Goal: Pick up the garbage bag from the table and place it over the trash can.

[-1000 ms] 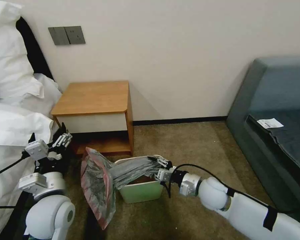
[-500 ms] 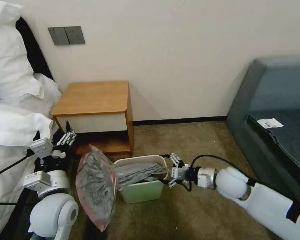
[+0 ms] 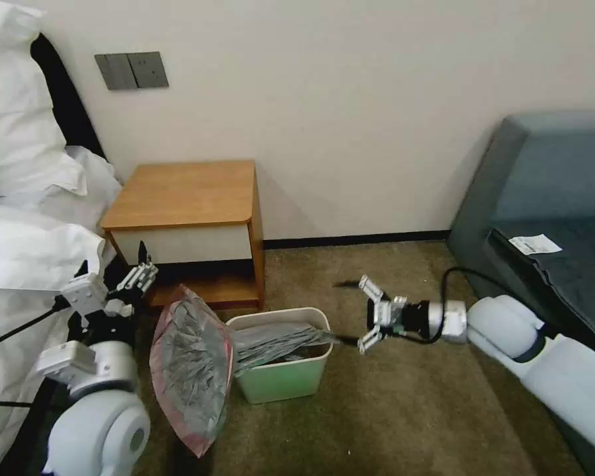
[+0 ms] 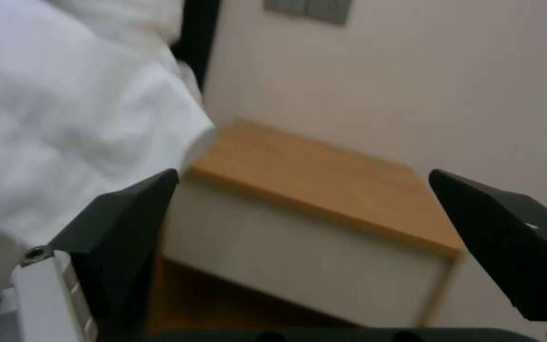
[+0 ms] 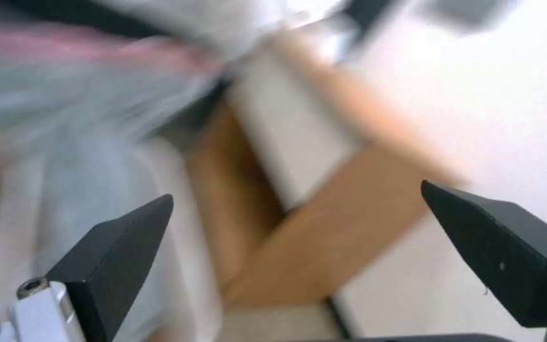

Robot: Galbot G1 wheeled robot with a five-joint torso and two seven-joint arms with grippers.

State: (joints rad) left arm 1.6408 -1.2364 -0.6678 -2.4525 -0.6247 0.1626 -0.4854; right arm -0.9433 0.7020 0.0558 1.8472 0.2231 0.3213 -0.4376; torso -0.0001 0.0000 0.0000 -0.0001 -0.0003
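soft even indoor light; head view sharp, both wrist views smeared by blur.

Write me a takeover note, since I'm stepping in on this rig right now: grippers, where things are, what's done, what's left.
Right gripper: open, holding nothing, above the carpet just right of the trash can.
Left gripper: open, holding nothing, raised in front of the table.
Garbage bag: off the table. One end lies across the can's opening; the wide pink-edged end hangs outside on the can's left, down to the carpet.
Done: bag brought to the can.
Left: mouth not spread over the rim.
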